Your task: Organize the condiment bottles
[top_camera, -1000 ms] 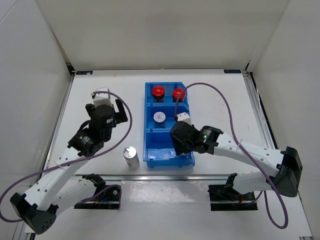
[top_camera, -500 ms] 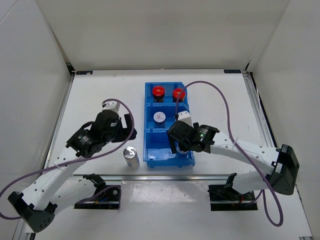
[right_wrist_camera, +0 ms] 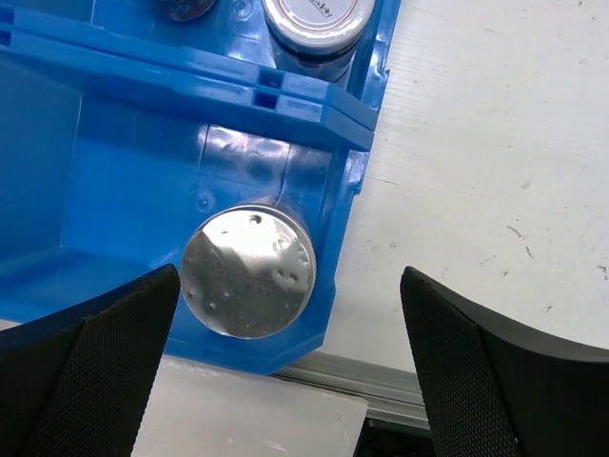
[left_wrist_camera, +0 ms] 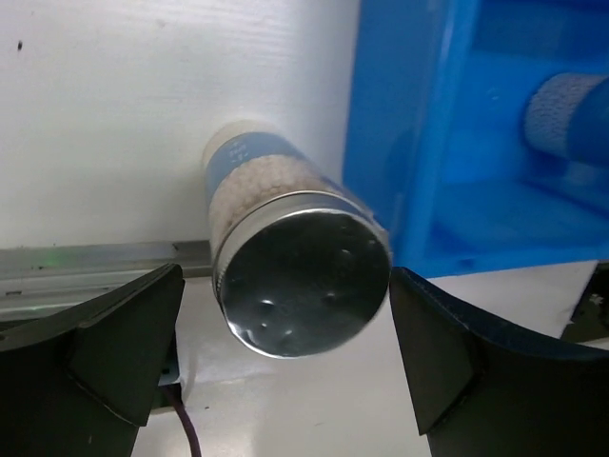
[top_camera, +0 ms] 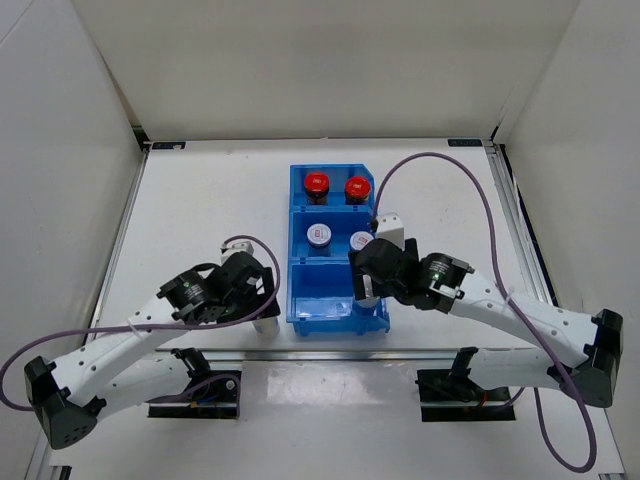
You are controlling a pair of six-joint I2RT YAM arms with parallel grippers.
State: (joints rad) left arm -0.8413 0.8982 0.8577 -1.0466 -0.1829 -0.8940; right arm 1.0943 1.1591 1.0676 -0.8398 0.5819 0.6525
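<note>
Working the pick of the last loose silver-top jar (left_wrist_camera: 303, 271), standing near the desk's (top_camera: 200, 200) near edge, just left of the bin (top_camera: 292, 270). Have left gripper (left_wrist_camera: 295, 324) spread wide around it, no contact; right gripper (right_wrist_camera: 290, 314) likewise released above the second silver jar (right_wrist_camera: 249, 271), already in the near compartment. Next: clench, lift over wall, set beside twin.

The silver-topped jar (left_wrist_camera: 303, 274) has a shiny, dimpled metal lid. The blue bin (right_wrist_camera: 114, 162) is glossy, smooth plastic. The table (right_wrist_camera: 476, 143) is matt white, lightly scuffed.
</note>
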